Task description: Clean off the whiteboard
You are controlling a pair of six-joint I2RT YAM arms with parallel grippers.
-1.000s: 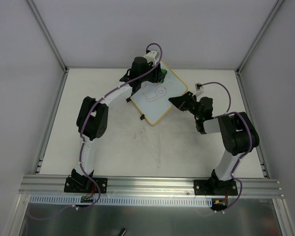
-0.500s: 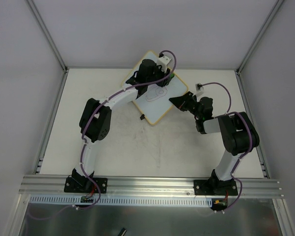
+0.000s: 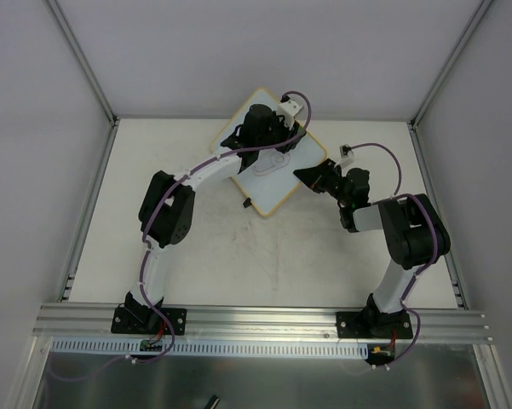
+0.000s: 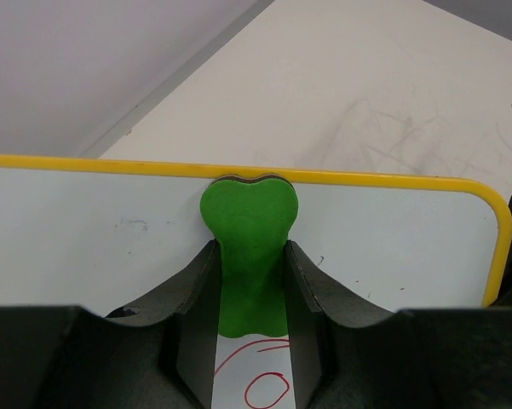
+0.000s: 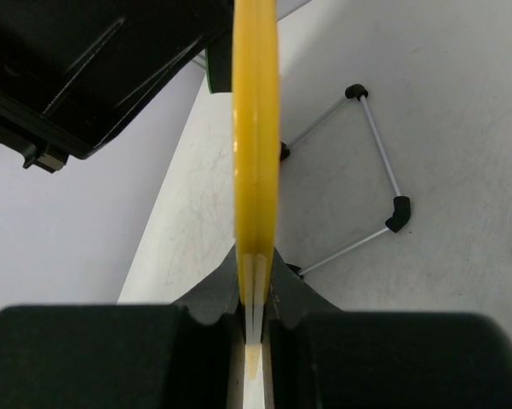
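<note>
Holding whiteboard (image 5: 256, 128) in right end effector (image 5: 256, 277), green eraser (image 4: 249, 213) in left end effector (image 4: 250, 256); I see red scribble (image 4: 264, 388) unerased.

Both arms are white tubes joined by bulky black housings: the left arm (image 3: 162, 213) and the right arm (image 3: 409, 234). A purple cable (image 3: 376, 144) trails along each. Black base plates (image 3: 149, 319) are bolted onto the rail (image 3: 264, 317). The left hand (image 4: 251, 249) and the right hand (image 5: 256, 257) have matte black, tapering fingers.
</note>
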